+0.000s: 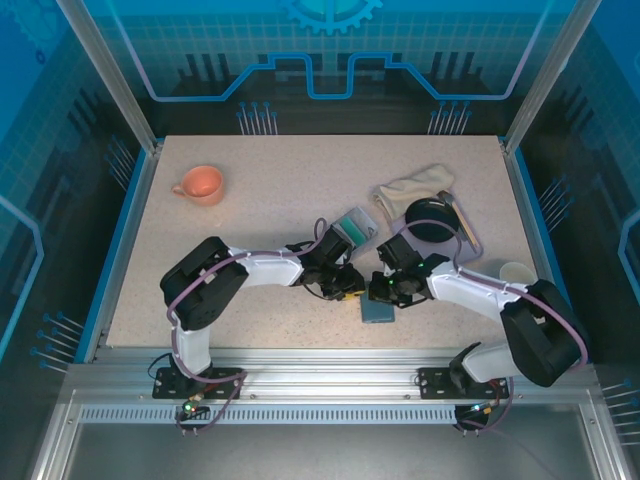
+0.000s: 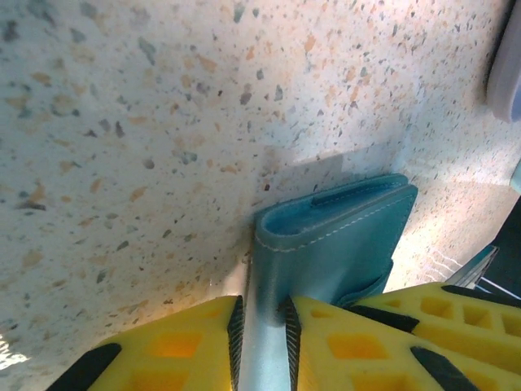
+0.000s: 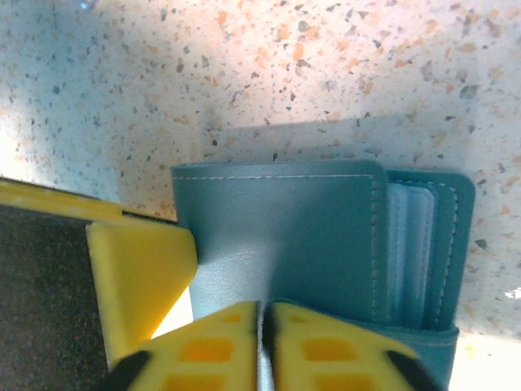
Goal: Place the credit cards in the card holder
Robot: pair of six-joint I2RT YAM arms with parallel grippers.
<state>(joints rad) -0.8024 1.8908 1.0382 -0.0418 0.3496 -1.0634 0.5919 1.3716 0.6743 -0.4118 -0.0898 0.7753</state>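
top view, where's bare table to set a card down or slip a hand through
Free: the far strip between the orange cup and the cloth; the near-left stretch between the left arm and the table edge. Crowded: centre-right, where the left hand and right hand meet at the card holder, with the white cup close by.

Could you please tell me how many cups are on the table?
2: an orange cup at the far left, and a white cup by the right edge. Others may be hidden.
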